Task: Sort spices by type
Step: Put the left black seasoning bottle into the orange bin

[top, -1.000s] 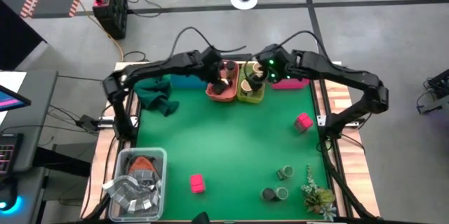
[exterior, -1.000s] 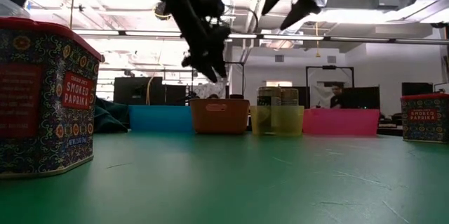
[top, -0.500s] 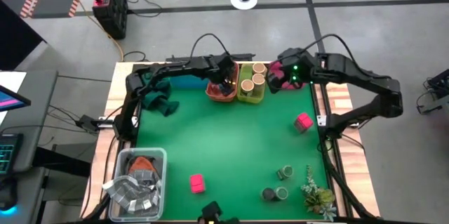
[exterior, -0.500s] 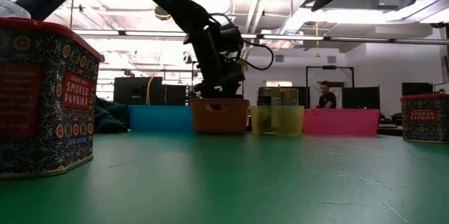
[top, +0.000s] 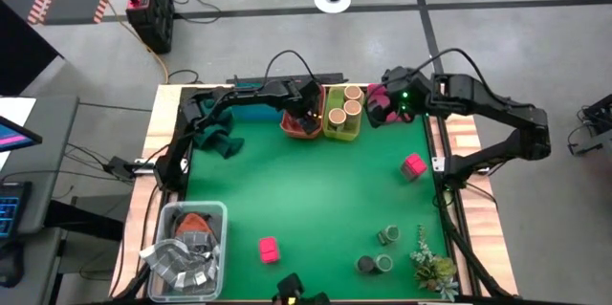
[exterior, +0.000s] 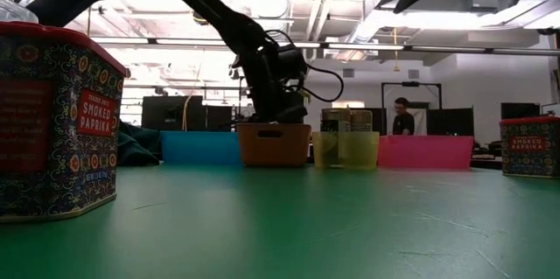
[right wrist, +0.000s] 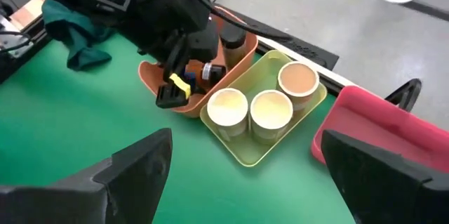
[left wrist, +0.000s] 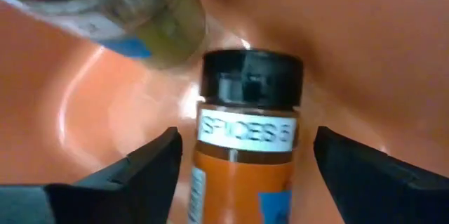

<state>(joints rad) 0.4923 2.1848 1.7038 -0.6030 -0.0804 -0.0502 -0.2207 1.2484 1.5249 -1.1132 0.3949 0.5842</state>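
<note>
Dark-lidded spice jar [left wrist: 249,140] sits inside the orange tray [top: 292,127] at the table's far edge, a second jar [left wrist: 133,13] just behind it in the same tray. Left gripper [top: 306,116] is down in that tray, fingers spread either side of the jar, not clamping it. Yellow-green tray [top: 341,132], touching the orange one on its right, holds three tan-topped cylinders [top: 337,114]. Pink tray [right wrist: 382,129] comes next along; right gripper [top: 381,104] hangs above it, jaws wide, holding nothing. Nearer than the orange tray: two pink boxes [top: 414,165] [top: 269,249] and three green-topped jars [top: 386,236] loose on the green mat [top: 316,200].
</note>
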